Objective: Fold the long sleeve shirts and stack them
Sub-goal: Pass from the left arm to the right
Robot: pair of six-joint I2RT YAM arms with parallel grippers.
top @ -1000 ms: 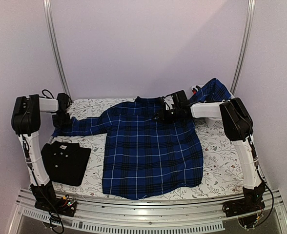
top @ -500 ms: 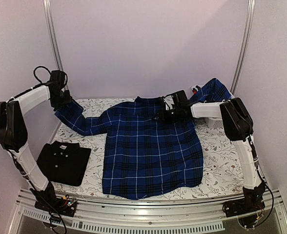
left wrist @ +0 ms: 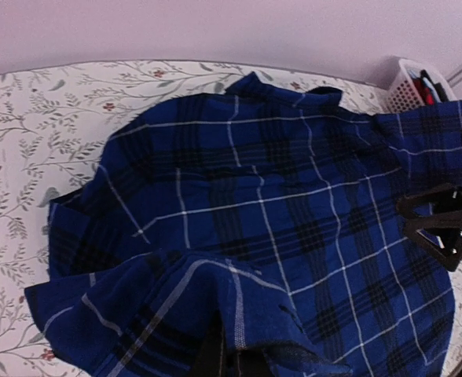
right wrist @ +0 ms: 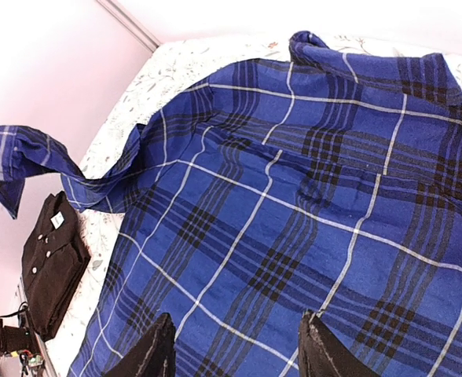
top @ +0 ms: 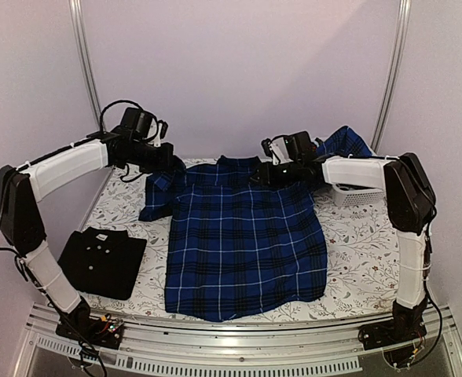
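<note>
The blue plaid long sleeve shirt [top: 247, 243] lies spread flat on the table, collar toward the back. My left gripper [top: 168, 163] is shut on its left sleeve [top: 156, 198], held above the shirt's left shoulder. In the left wrist view the bunched sleeve [left wrist: 176, 306] covers that gripper's [left wrist: 239, 360] fingers. My right gripper [top: 260, 174] hovers open over the right shoulder beside the collar; its fingertips [right wrist: 159, 345] stand apart above the plaid cloth [right wrist: 294, 212], nothing between them. The black long sleeve shirt [top: 104, 259] lies folded at the front left.
A white lattice basket [top: 347, 193] stands at the back right, with the plaid shirt's right sleeve [top: 345, 145] draped up over it. The table has a floral cover [top: 357, 259]. Walls close in on both sides and behind.
My left arm has carried the sleeve from the table's far left edge up and rightward, toward the shirt's shoulder. The right gripper has shifted slightly back and its jaws have widened a little.
</note>
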